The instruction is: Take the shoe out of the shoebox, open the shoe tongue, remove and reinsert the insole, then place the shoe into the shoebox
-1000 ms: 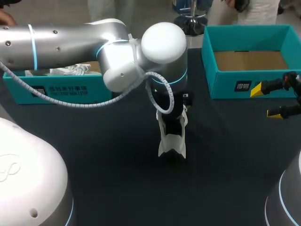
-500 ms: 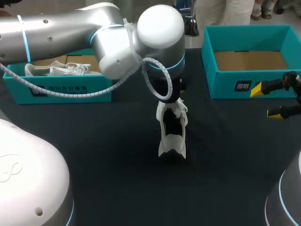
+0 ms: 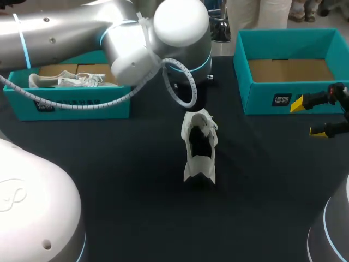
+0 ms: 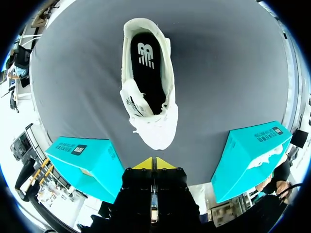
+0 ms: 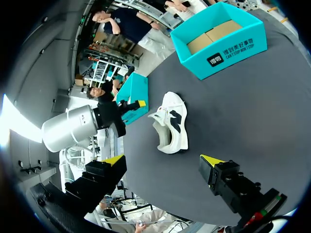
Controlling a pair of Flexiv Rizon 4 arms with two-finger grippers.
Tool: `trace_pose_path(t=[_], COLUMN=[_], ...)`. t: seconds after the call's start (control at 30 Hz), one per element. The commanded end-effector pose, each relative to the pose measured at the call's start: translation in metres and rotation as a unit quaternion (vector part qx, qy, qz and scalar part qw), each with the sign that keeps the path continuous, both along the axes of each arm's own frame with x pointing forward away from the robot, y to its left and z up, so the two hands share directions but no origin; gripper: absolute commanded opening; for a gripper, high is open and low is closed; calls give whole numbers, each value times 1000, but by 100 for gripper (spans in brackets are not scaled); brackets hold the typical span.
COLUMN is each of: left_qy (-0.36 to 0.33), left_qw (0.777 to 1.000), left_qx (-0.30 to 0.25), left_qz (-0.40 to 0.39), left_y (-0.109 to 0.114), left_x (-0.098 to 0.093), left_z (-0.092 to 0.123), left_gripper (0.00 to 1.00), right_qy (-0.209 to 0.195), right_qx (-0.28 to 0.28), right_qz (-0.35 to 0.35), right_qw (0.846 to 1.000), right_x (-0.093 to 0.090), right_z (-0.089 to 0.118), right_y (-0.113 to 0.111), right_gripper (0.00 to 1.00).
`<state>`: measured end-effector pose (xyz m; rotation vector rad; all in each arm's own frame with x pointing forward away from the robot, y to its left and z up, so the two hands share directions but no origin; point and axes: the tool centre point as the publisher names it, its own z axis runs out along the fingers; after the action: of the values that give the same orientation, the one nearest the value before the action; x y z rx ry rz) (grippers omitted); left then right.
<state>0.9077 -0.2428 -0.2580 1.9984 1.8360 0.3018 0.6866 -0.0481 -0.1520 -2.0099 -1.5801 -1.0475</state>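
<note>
White mesh sneaker [image 3: 199, 147] stands mid dark worktop [image 3: 136, 180]. My left claw [image 4: 155, 163] is clenched empty by its far end. Right claw [image 3: 307, 117] released, well right.

Table [image 3: 136, 207]: dark matte top, near-black from the head view, charcoal grey from both wrists. It lies under and ahead of the left gripper [image 4: 154, 162], and fills the space ahead of the right gripper [image 5: 163, 160]. Light is even; shadows soft and faint.
</note>
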Motion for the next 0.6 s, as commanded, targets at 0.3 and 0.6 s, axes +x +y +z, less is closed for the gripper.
trace_pose_path(t=[0.3, 0.6], left_qy=[26, 52], left_qw=[999, 998], left_qx=[13, 34], left_qz=[-16, -15], left_y=[-16, 0], left_x=[-9, -31], left_z=[-23, -34], left_gripper=[0, 0], right_qy=[0, 0], right_qx=[-1, -1], right_qz=[-2, -2], right_qw=[1000, 1000], right_x=[-2, -2], right_z=[0, 0], right_y=[0, 0], right_gripper=[100, 100])
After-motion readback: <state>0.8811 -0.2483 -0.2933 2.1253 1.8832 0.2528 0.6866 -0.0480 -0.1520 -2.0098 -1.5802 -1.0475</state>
